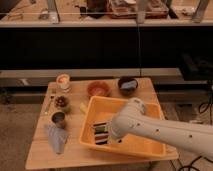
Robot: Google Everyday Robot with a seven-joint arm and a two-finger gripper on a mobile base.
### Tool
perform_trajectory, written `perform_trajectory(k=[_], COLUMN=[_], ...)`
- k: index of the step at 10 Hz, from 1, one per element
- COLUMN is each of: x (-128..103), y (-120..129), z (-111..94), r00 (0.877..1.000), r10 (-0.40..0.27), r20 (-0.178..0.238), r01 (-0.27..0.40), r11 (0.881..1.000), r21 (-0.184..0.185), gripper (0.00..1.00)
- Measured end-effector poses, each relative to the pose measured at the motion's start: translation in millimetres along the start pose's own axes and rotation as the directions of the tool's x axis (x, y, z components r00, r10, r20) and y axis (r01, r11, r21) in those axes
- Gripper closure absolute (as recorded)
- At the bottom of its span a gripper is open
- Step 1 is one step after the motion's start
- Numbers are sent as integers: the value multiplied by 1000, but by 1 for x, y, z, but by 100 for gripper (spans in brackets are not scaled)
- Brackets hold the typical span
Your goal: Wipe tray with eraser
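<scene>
"Low on the left of the tray's (106,104) floor, what was the gripper (111,135) doing?"

"It sat right over a long green object, hidden by the wrist. I couldn't tell whether it was clamped or spread. To wipe well, I judged it should keep the eraser flat, press evenly and stroke wall to wall without snagging the slopes."

"And the containers?"

"The tray held the long green object and a pale, dark-tipped tool beside it. Behind the tray, the reddish-brown bowl (98,88) looked bare, while the dark bowl (128,85) held something bluish."
</scene>
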Motion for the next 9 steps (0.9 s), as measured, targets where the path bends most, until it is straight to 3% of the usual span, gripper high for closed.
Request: perform_trajectory(k=[3,5,6,9], x=[43,71,95,131], y=[20,21,10,-43], z=[-4,-6,-10,-10], r00=[999,994,989,974], r10=[42,87,120,182], r20=[-32,-61,-90,-136], r01=[-43,-88,-121,-178], r11=[999,996,993,983], r21=[-27,-23,-6,38], gripper=[89,89,89,89])
